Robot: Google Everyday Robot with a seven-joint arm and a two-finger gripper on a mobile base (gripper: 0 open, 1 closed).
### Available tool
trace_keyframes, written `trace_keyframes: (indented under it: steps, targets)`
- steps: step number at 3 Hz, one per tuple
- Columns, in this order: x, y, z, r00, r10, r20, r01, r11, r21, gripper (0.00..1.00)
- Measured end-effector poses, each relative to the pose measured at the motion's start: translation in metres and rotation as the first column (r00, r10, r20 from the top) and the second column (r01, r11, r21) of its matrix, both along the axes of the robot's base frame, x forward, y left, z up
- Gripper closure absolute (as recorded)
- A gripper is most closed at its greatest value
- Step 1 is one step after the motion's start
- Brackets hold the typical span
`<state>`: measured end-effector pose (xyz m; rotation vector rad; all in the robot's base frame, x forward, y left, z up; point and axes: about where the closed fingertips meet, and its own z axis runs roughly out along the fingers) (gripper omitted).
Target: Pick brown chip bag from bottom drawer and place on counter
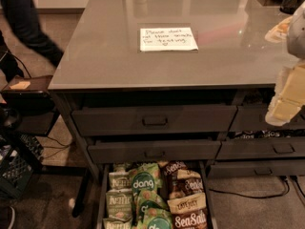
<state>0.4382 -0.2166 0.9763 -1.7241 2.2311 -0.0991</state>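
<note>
— Where did the brown chip bag (pixel 190 217) lie?
— Crinkly, in the bottom drawer (pixel 101 199) under the glossy desk (pixel 105 56).
— The end effector (pixel 286 99)?
— Off the desk's right edge; it was wide open.

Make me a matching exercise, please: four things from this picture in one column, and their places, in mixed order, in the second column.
1. brown chip bag
2. white note
3. dang bag
4. gripper

a. on the counter
b. right edge of view, by the counter's front
c. bottom drawer, right side
d. bottom drawer, middle

Pairs: 1-c; 2-a; 3-d; 4-b
</note>
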Motion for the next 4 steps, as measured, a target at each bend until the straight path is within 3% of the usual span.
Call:
trace_keyframes:
  steps: [1, 2, 4]
  targets:
    - [-0.001, 0.000, -0.007, 1.0000, 0.002, 0.009, -0.002, 1.000, 0.008, 0.00]
    - [-0.008, -0.006, -0.036, 0.9996, 0.005, 0.027, -0.006, 0.998, 0.060, 0.00]
    - [-0.011, -0.014, -0.130, 0.9979, -0.002, 0.064, -0.010, 0.981, 0.195, 0.00]
